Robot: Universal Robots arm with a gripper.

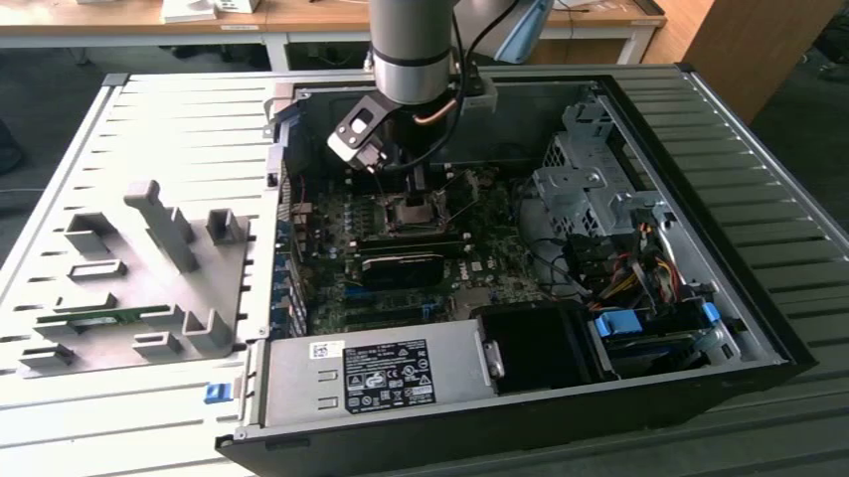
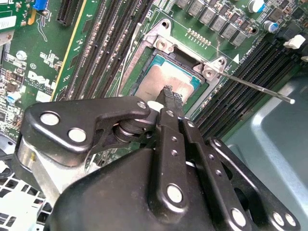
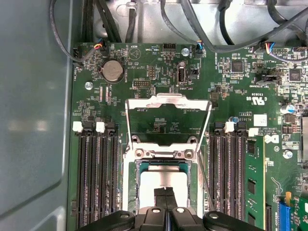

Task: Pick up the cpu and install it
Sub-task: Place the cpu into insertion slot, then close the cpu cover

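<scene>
1. cpu (image 3: 161, 179) lies flat inside the socket (image 3: 129, 183), looks seated to me
2. gripper (image 3: 166, 191) fingers (image 3: 160, 198) pinched together on nothing, tips at the cpu's top, probably pressing it down
3. load plate (image 3: 167, 120) stands up off the socket, so nothing's clamped yet

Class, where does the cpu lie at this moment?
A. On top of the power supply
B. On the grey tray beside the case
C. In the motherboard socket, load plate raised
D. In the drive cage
C: in the first wrist view the cpu sits in the socket beneath the raised load plate, with the gripper just over it.
</scene>
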